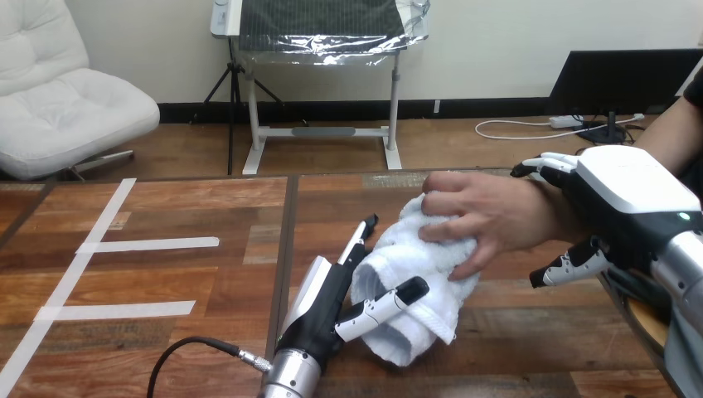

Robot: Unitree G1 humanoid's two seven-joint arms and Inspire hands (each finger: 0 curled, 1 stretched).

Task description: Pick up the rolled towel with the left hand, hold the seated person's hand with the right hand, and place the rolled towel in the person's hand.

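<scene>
So the risky bit from here, I reckon, is the let-go. The left hand (327,311) has the rolled towel (414,274) pinched between its thumb, which lies across the near end, and its fingers (361,236), which run up along the towel's side. The person's hand (489,217) is draped over the other end, just past those fingertips, with its own fingers curled onto the cloth. If the left hand opens before that grasp is firm, the towel could slump onto the table (166,290) or start unrolling, since it's soft and its near end already sags below the thumb. Pulling back with the thumb snagged in the folds could drag it out too. The other worry is the right hand (630,195): it's open astride the person's wrist (564,217), fingers over the top and thumb underneath, so any bump there could slide the receiving hand off the towel. Pose-wise, the left forearm comes up from below with the palm turned toward the towel, and the right hand reaches in from the side, back shell upward.
</scene>
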